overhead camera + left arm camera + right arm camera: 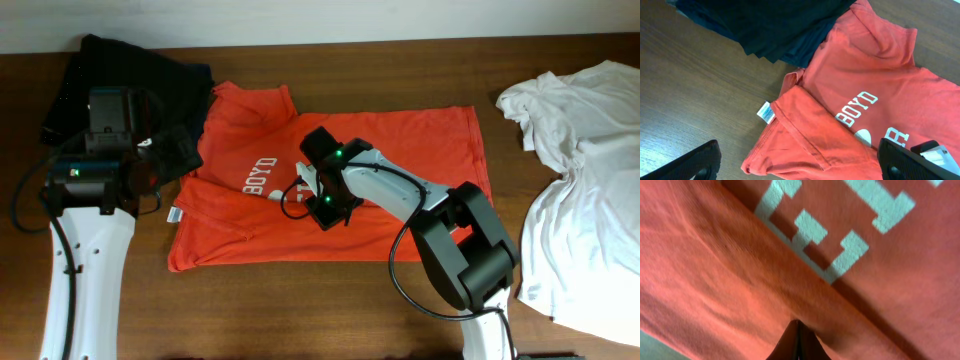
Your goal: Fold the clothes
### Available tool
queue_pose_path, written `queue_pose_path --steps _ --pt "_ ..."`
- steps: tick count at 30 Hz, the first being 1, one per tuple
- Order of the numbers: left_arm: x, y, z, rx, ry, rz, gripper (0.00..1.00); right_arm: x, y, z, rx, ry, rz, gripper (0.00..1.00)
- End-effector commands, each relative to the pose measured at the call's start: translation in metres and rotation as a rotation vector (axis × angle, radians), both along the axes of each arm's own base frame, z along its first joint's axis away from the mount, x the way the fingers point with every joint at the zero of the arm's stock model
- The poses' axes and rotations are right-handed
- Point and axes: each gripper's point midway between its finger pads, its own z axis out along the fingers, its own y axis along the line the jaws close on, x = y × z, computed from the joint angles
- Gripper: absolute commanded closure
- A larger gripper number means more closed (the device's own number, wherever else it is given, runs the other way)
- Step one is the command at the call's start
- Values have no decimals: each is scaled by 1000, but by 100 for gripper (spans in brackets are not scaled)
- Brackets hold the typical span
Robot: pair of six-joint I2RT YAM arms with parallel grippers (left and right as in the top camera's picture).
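Observation:
The orange-red T-shirt (420, 140) lies spread on the table, its left side partly folded over and the white "BOYD" lettering showing. It also shows in the left wrist view (880, 75) and fills the right wrist view (715, 255). My right gripper (325, 205) is at the shirt's middle, its fingers (797, 330) shut together on a fold of the orange fabric. My left gripper (170, 155) hovers over the shirt's left edge, its jaws (800, 160) wide open and empty above the folded sleeve. The plain white T-shirt (585, 150) lies crumpled at the right.
A pile of dark clothes (130, 60) lies at the back left, touching the orange shirt's collar area, and shows in the left wrist view (775, 25). A white label (766, 111) sticks out at the shirt's edge. Brown wooden table (300, 310) runs along the front.

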Motion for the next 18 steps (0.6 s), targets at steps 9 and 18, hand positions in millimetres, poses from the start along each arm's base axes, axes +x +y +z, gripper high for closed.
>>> queue_pose_path --steps 9,18 --pt "-1 5 -2 13 8 13 1 71 -13 -3 -74 -308 -82 95" --pt "-1 5 -2 13 8 13 1 9 -6 5 -11 2 -61 95"
